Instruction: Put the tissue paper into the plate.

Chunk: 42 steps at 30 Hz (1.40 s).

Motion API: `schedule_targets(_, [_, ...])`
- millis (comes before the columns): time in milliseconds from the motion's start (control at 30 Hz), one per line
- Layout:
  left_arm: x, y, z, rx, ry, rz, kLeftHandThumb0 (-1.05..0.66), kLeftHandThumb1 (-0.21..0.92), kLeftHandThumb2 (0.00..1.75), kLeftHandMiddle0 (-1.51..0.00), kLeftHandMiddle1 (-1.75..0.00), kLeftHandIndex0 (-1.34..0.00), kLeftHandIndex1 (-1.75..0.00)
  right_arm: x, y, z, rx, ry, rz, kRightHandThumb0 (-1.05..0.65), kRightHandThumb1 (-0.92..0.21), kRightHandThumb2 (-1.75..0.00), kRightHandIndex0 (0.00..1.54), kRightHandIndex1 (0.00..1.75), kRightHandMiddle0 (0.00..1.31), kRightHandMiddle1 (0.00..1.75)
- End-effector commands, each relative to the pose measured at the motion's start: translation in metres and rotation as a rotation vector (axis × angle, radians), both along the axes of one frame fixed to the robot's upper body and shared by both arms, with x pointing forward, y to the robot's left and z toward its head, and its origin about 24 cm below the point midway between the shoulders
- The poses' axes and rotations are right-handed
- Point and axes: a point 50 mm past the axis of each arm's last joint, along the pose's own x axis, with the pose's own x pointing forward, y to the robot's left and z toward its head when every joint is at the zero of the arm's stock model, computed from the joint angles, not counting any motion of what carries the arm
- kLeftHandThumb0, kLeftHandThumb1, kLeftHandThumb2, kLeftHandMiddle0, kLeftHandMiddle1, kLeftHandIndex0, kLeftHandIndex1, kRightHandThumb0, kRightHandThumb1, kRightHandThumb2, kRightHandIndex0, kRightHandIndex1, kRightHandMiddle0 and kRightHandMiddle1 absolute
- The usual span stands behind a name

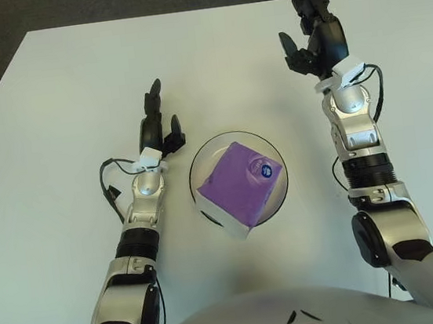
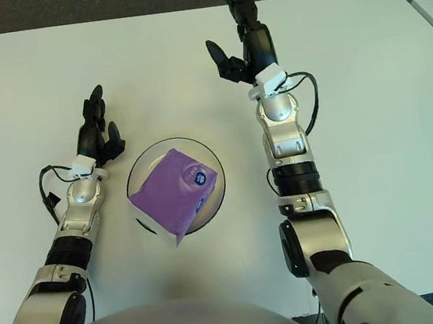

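Purple tissue pack (image 1: 239, 184) sits in the plate (image 1: 270, 147), tilted, one corner overhanging the near rim onto the white table (image 1: 50, 95). Left hand (image 1: 158, 126) just left of the plate, fingers loosely extended, holding nothing. Right hand (image 1: 312, 28) raised well beyond the plate to its right, fingers spread, empty.
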Motion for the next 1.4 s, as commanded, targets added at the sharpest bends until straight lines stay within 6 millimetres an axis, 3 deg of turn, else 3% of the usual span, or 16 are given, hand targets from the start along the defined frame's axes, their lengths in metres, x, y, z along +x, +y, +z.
schedule_targets(0, [-0.039, 0.007, -0.069, 0.010, 0.262, 0.042, -0.80, 0.92, 0.87, -0.08, -0.10, 0.00, -0.29, 0.000, -0.012, -0.013, 0.057, 0.022, -0.039, -0.75, -0.92, -0.51, 0.19, 0.25, 0.00, 0.73])
schedule_targets(433, [-0.039, 0.006, -0.065, 0.005, 0.245, 0.047, -0.81, 0.92, 0.87, -0.10, -0.09, 0.00, -0.31, 0.004, -0.020, -0.051, 0.132, 0.131, -0.115, -0.69, -0.92, -0.53, 0.14, 0.40, 0.00, 0.68])
schedule_targets(733, [-0.039, 0.007, -0.063, 0.007, 0.232, 0.050, -0.81, 0.92, 0.89, -0.11, -0.09, 0.00, -0.34, 0.001, -0.018, -0.073, 0.174, 0.192, -0.135, -0.64, -0.92, -0.55, 0.11, 0.41, 0.00, 0.65])
schedule_targets(1367, [-0.038, 0.007, -0.059, 0.020, 0.218, 0.046, -0.83, 0.92, 0.87, -0.12, -0.08, 0.00, -0.32, -0.029, -0.010, -0.129, 0.234, 0.369, -0.178, -0.61, -0.92, -0.59, 0.12, 0.39, 0.00, 0.63])
